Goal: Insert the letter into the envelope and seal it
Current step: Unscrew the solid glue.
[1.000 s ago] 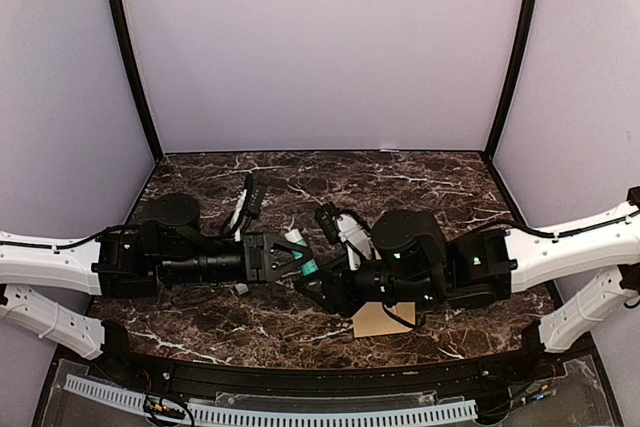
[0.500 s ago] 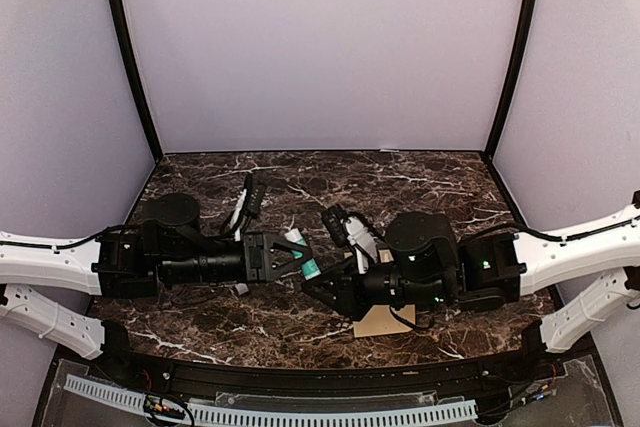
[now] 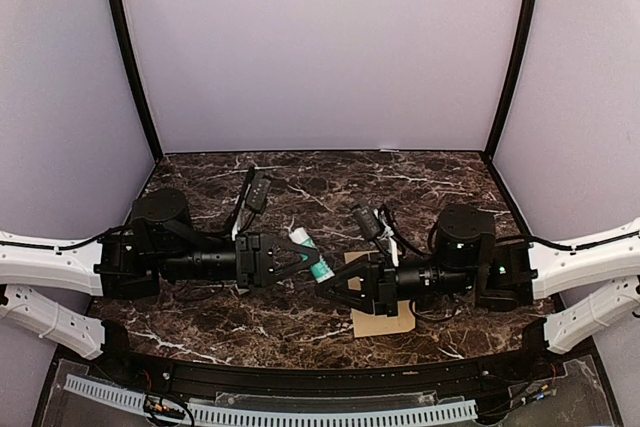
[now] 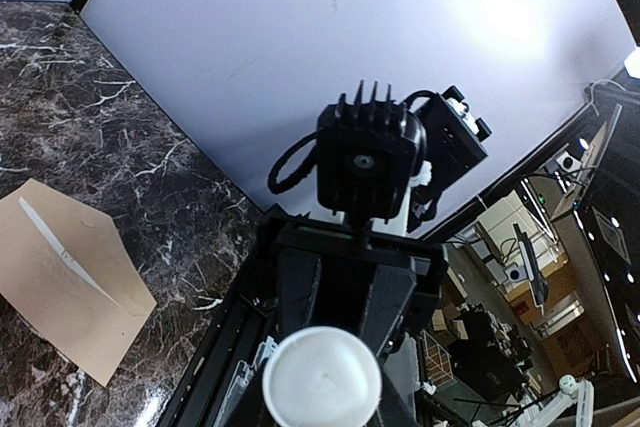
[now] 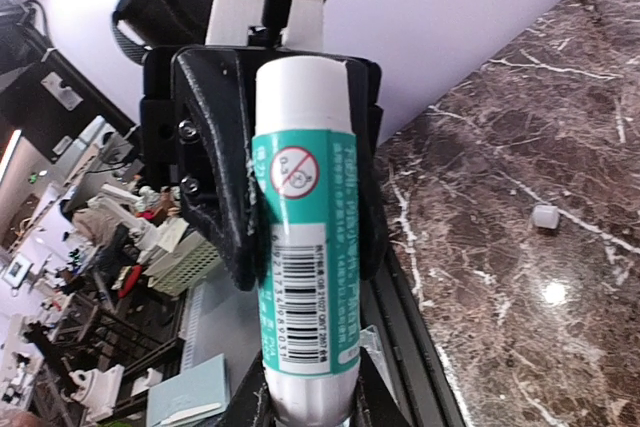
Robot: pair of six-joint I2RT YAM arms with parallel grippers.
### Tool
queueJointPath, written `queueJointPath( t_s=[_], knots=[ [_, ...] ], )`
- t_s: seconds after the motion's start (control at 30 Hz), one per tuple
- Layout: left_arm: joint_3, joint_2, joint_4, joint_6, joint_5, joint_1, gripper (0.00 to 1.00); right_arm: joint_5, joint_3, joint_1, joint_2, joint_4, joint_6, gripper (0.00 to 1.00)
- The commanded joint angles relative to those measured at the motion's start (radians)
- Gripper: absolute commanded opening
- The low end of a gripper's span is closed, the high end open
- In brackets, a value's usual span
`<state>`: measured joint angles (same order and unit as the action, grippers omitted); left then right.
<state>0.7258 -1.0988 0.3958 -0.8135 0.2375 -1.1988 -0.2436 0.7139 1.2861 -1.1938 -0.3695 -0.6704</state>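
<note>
A white glue stick with a teal label [image 3: 310,253] hangs in the air between the two arms. My left gripper [image 3: 300,257] is shut on it. In the left wrist view its round white end [image 4: 322,379] fills the jaws. My right gripper [image 3: 335,285] meets it from the other side. In the right wrist view the stick [image 5: 305,247] has its lower end between my right gripper's [image 5: 305,412] fingers, which close on it. The tan envelope [image 3: 385,320] lies flat under the right arm, and it shows in the left wrist view [image 4: 60,292] with a thin white strip at the flap fold. The letter is hidden.
The dark marble table [image 3: 300,182] is walled by pale panels on three sides. A black rail [image 3: 300,379] runs along the near edge. A small white piece [image 5: 543,215] lies on the marble. Both arms stretch across the table's near half.
The right arm has drawn back to the right and levelled out, its gripper now at the stick's end. The left gripper has shifted slightly right with the stick. More of the envelope shows.
</note>
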Motion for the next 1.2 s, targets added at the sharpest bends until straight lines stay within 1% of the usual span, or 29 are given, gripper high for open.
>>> queueJointPath(
  t_s=[0.0,0.13,0.23,0.33,0.37,0.4,0.43,0.47,0.5,0.57,0.63,0.7,0.77,0.87,0.9,0.97,1.0,1.07,1.17],
  knots=[
    [-0.027,0.013,0.112,0.070,0.195,-0.007,0.00,-0.170,-0.040,-0.050,0.005,-0.239,-0.101,0.03],
    [-0.028,0.008,0.148,0.082,0.215,-0.007,0.00,-0.233,-0.065,-0.057,-0.016,-0.326,-0.148,0.03],
    [-0.030,0.007,0.162,0.083,0.205,-0.007,0.00,-0.253,-0.070,-0.058,-0.029,-0.344,-0.164,0.04],
    [-0.036,0.004,0.174,0.075,0.181,-0.007,0.00,-0.265,-0.075,-0.059,-0.033,-0.343,-0.162,0.08],
    [-0.039,0.005,0.173,0.064,0.142,-0.007,0.00,-0.269,-0.079,-0.058,-0.027,-0.344,-0.151,0.10],
    [-0.040,0.011,0.162,0.057,0.117,-0.007,0.00,-0.262,-0.082,-0.058,-0.017,-0.330,-0.141,0.15],
    [-0.041,0.016,0.131,0.038,0.043,-0.007,0.00,-0.246,-0.078,-0.057,-0.005,-0.295,-0.124,0.23],
    [-0.041,0.028,0.110,0.029,0.004,-0.007,0.00,-0.211,-0.068,-0.057,0.010,-0.233,-0.100,0.31],
    [-0.035,0.034,0.053,0.015,-0.064,-0.007,0.00,-0.170,-0.057,-0.052,0.024,-0.168,-0.078,0.37],
    [-0.027,0.056,-0.019,-0.003,-0.147,-0.006,0.00,-0.074,-0.030,-0.036,0.049,-0.031,-0.028,0.49],
    [-0.026,0.078,-0.060,-0.017,-0.185,-0.005,0.00,0.022,-0.009,-0.010,0.066,0.065,0.009,0.56],
    [-0.022,0.095,-0.090,-0.029,-0.193,-0.001,0.00,0.100,0.001,0.012,0.072,0.112,0.027,0.62],
    [-0.012,0.099,-0.115,-0.040,-0.185,0.006,0.00,0.151,0.012,0.024,0.070,0.131,0.036,0.64],
    [0.013,0.083,-0.137,-0.043,-0.154,0.015,0.00,0.210,0.039,0.044,0.054,0.142,0.055,0.64],
    [0.017,0.067,-0.145,-0.042,-0.135,0.017,0.00,0.232,0.050,0.051,0.046,0.145,0.060,0.61],
    [0.034,0.045,-0.151,-0.042,-0.112,0.021,0.00,0.276,0.077,0.067,0.027,0.158,0.073,0.53],
    [0.042,0.038,-0.151,-0.042,-0.106,0.022,0.00,0.301,0.097,0.077,0.021,0.167,0.078,0.50],
    [0.051,0.022,-0.142,-0.034,-0.080,0.024,0.00,0.353,0.117,0.093,0.010,0.192,0.080,0.50],
    [0.061,0.000,-0.132,-0.026,-0.054,0.031,0.00,0.403,0.126,0.095,0.000,0.214,0.079,0.53]
  ],
)
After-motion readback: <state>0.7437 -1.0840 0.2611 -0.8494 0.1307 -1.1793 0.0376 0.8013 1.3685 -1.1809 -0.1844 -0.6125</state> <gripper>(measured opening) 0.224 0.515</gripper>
